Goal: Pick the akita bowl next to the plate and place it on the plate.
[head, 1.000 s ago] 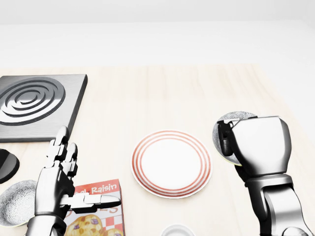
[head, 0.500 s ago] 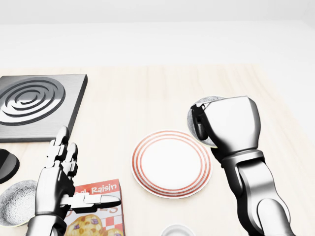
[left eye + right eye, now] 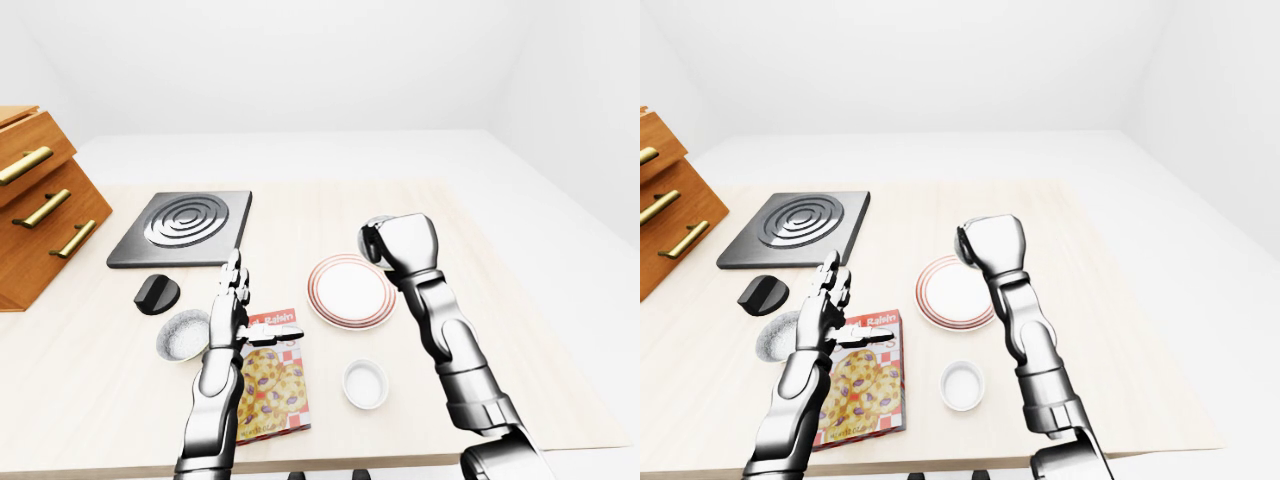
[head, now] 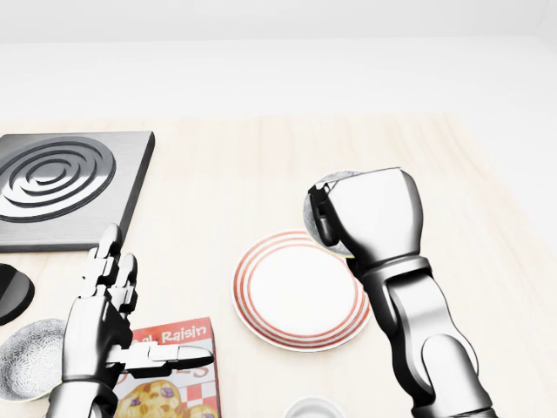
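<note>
Right hand [image 4: 374,218] clasped the akita bowl [image 4: 336,181], hiding the plate's [image 4: 287,296] upper-right rim. Left hand [image 4: 103,306], fingers spread, overlapped the raisin cookie box [image 4: 178,394].

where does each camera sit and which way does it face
Head view: on the head, angled down at the table; left hand open, right hand holding the akita bowl by the plate.
Left-eye view: on the head, wider, over both hands; drawers at left.
Right-eye view: nearly the same picture, both hands too.
Both eyes share the cookie box, small white bowl.
</note>
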Robot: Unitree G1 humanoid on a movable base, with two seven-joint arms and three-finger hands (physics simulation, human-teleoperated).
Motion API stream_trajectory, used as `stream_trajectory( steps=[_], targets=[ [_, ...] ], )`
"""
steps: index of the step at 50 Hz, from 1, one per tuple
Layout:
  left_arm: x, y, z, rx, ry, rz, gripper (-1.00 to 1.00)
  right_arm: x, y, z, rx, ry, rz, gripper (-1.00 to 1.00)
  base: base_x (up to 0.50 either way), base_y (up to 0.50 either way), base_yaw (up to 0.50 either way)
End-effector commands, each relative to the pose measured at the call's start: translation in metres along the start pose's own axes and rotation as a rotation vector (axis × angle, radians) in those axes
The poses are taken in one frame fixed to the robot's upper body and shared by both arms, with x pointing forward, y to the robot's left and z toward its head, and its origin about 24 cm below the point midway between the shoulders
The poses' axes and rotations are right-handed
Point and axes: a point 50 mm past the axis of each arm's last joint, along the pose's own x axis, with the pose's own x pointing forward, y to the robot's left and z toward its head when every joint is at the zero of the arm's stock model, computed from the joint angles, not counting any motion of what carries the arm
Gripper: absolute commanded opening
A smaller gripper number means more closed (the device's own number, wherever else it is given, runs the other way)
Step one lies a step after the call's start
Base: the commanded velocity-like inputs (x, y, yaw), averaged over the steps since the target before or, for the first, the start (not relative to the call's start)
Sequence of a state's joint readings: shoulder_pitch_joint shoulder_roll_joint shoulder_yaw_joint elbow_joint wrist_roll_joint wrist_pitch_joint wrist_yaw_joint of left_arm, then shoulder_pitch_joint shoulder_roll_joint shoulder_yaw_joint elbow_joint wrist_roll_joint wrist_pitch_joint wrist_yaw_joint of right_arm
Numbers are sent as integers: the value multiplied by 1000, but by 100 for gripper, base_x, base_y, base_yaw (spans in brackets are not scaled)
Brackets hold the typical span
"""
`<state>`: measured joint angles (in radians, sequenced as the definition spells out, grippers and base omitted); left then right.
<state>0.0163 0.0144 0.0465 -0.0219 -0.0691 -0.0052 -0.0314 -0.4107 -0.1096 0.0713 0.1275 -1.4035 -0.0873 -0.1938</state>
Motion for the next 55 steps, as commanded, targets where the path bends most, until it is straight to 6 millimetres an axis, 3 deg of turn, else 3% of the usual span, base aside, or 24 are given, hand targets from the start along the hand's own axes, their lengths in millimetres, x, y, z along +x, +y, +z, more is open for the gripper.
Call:
stream_trajectory(
  steps=[1, 34, 55],
  targets=[
    [0, 0, -1, 0, 0, 0, 100, 6, 4, 6, 2, -18, -20, -100, 0, 0, 0],
    [0, 0, 1, -2, -1, 1, 100, 12, 24, 24, 15, -62, 9, -100, 0, 0, 0],
    [0, 0, 0, -2, -1, 1, 100, 5, 38, 35, 26, -84, 32, -100, 0, 0, 0]
  ],
)
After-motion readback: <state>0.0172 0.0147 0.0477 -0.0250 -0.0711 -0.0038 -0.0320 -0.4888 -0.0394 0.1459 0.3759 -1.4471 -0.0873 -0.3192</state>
